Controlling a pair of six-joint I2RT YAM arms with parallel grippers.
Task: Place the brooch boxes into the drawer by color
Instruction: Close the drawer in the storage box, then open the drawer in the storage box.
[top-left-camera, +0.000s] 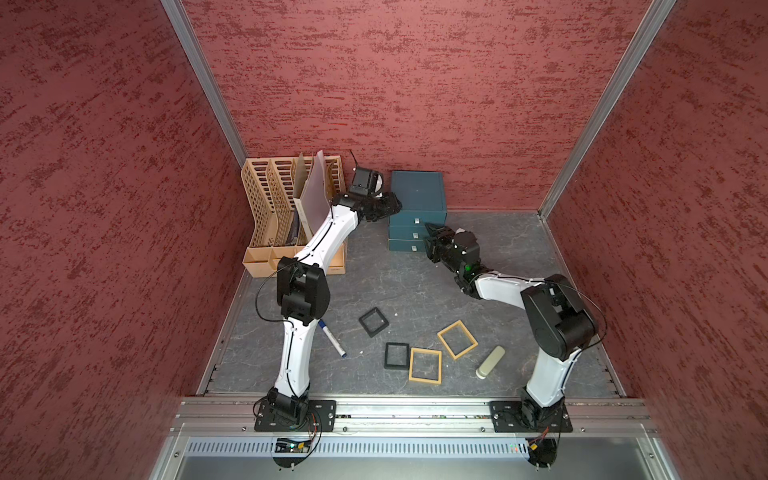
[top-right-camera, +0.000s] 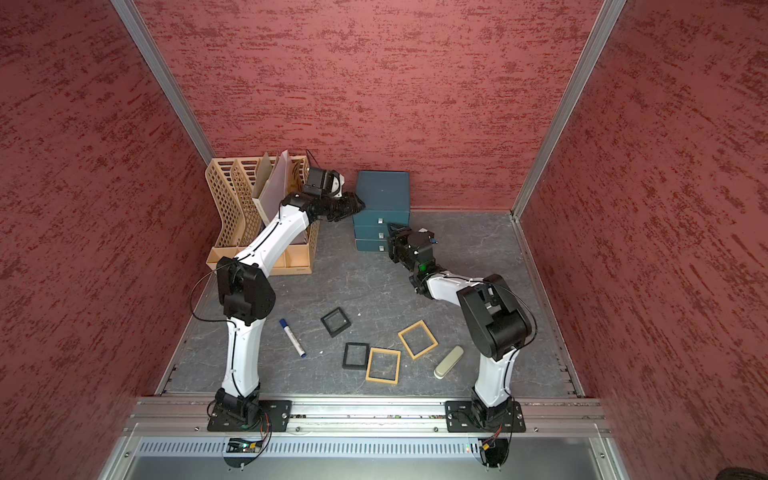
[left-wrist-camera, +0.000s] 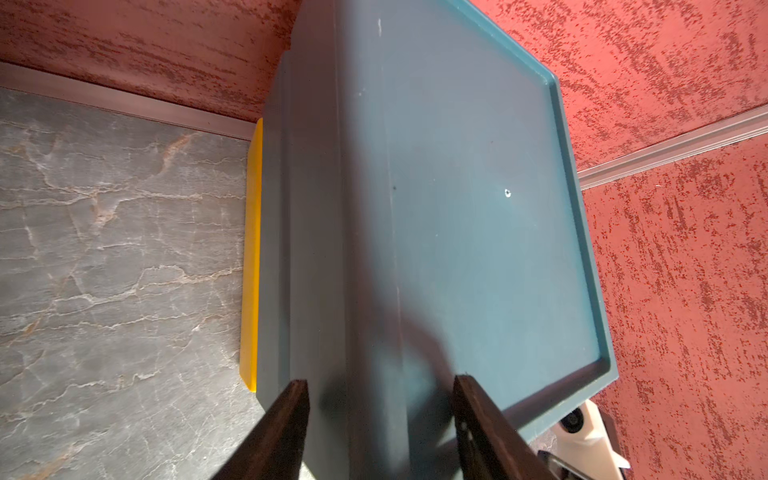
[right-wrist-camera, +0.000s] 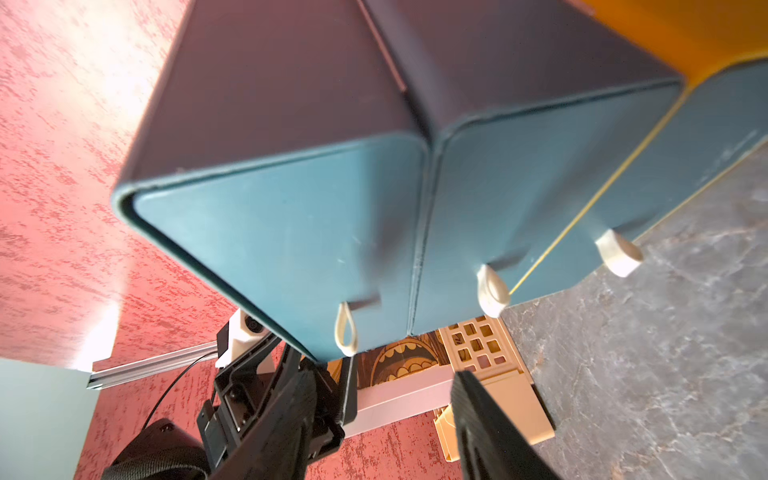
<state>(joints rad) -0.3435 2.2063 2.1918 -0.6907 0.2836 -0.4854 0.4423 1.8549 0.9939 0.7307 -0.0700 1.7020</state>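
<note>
Grey marbled table (top-left-camera: 399, 286), drawer (top-left-camera: 417, 193) at the back. Left gripper (top-left-camera: 394, 203), spread, sits at its upper left edge. Right gripper (top-left-camera: 431, 232), spread and empty, faces its pulls (right-wrist-camera: 492, 291). Boxes (top-left-camera: 424, 365) lie loose, two almost touching, near the front.

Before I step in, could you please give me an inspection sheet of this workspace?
Surface: grey marbled tabletop, a few white specks.
Job's things: two black brooch boxes and two tan brooch boxes lie loose near the front; teal drawer chest by the back wall; no beige boxes seen.
Clutter: marker, pale green cylinder, file rack holding papers.
Grippers: left gripper open at the chest's upper edge; right gripper open, empty, before the drawer fronts.
Cables: black loops beside both elbows.
Surroundings: red textured walls, aluminium corner posts.
</note>
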